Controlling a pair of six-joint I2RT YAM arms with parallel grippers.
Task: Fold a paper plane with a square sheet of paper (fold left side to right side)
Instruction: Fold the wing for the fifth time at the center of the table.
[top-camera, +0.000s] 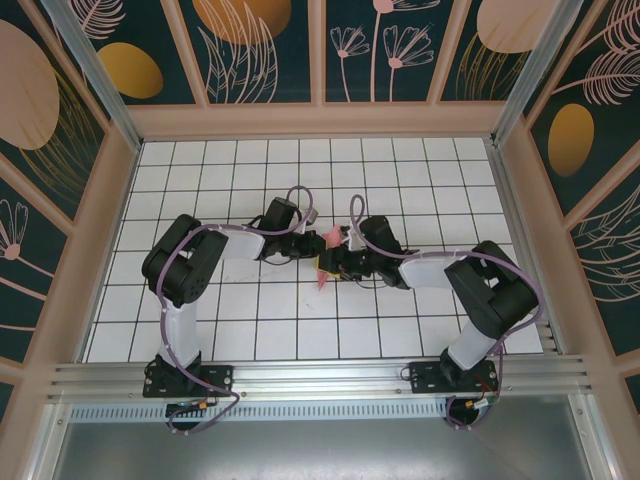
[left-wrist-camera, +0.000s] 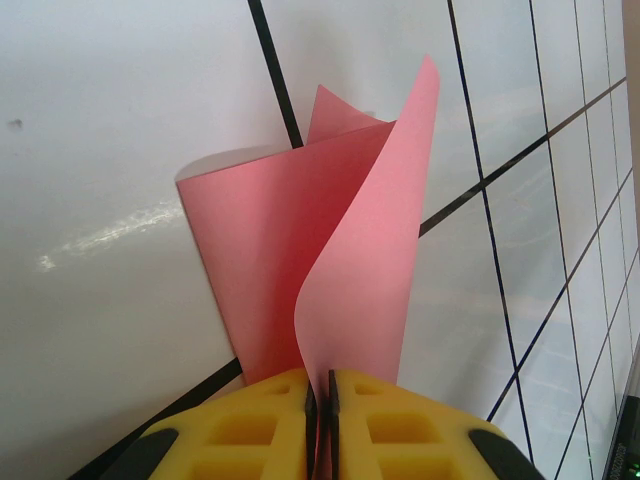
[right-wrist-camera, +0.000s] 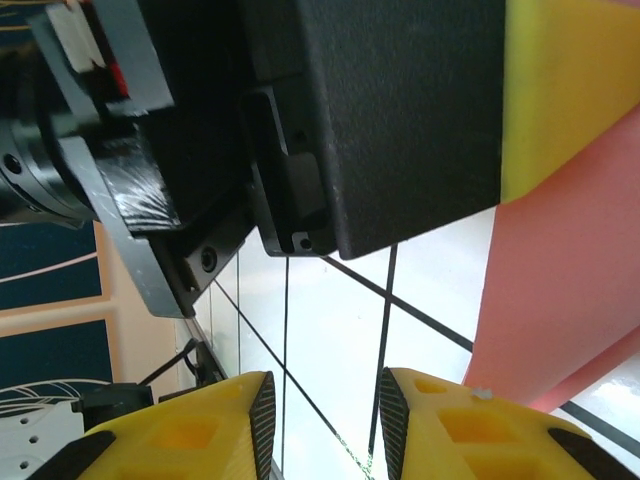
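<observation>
Sheet: square sheet of paper (left-wrist-camera: 300, 230), curled up at mid-counter (top-camera: 400, 180), between the arms.
Left gripper (left-wrist-camera: 320, 400): pinching the sheet's edge.
Right gripper (right-wrist-camera: 325, 420): parted, empty, beside the sheet.
Handling: probably light, floppy and easily creased; take a free edge.

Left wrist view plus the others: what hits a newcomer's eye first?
The pink paper sheet, loosely folded and curling upright, is pinched at its near end in the left gripper. In the top view both arms meet over it mid-way across the white grid table. The right gripper hangs open beside it, jaws empty.
</observation>
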